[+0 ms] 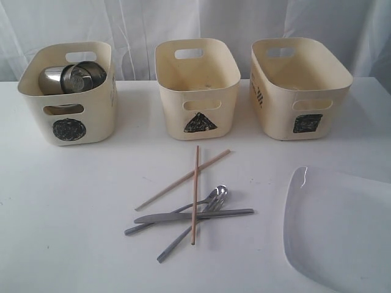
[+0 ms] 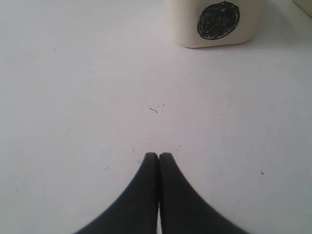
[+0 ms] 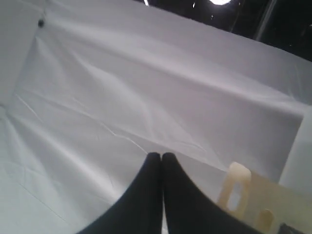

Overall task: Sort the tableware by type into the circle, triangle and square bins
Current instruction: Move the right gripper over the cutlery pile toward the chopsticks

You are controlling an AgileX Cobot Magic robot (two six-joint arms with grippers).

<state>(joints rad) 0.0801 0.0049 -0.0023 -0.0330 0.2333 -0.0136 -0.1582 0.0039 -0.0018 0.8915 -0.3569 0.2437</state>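
Black left pincer (image 2: 159, 156): clenched, empty, low over bare desk (image 2: 87, 97), with the circle bin (image 2: 214, 22) ahead of it. Hazard: unless it opens before it descends, the shut tips would only shove an item along.

Black right pincer (image 3: 162, 156): clenched, empty, aimed at the white cloth (image 3: 146, 87) behind the desk. A cream handle rim (image 3: 239, 187) sits close by; which bin it belongs to cannot be told. Hazard: a turn made from this pose may clip that tub.

Plate (image 1: 342, 232): white, rounded-square, flat on the desk at near right, partly out of frame. Hazard: the low, smooth rim offers little to pinch, so it is likely to slide or slip out. It also looks broad against the bin mouths and could jam or tip a tub.

Cutlery heap, near centre:
- Knife (image 1: 229, 213): lies crosswise.
- Spoon and fork: heads together, handles running under the knife.
- Chopsticks (image 1: 162, 193): crossed, one resting over the knife.

All pieces touch. Hazard: lifting one may drag or flick its neighbours, the thin sticks may roll, and a double pick would send a piece to the wrong bin.

Triangle bin (image 1: 197, 119): far centre, nothing seen inside.

Square bin (image 1: 299, 119): far right, nothing seen inside. Hazard for both: the tubs look light, so a low approach may push them back.

Circle bin: far left, holding steel cups lying at a tilt. Hazard: it is the nearest bin to the left arm, so cutlery could be dropped here by mistake.
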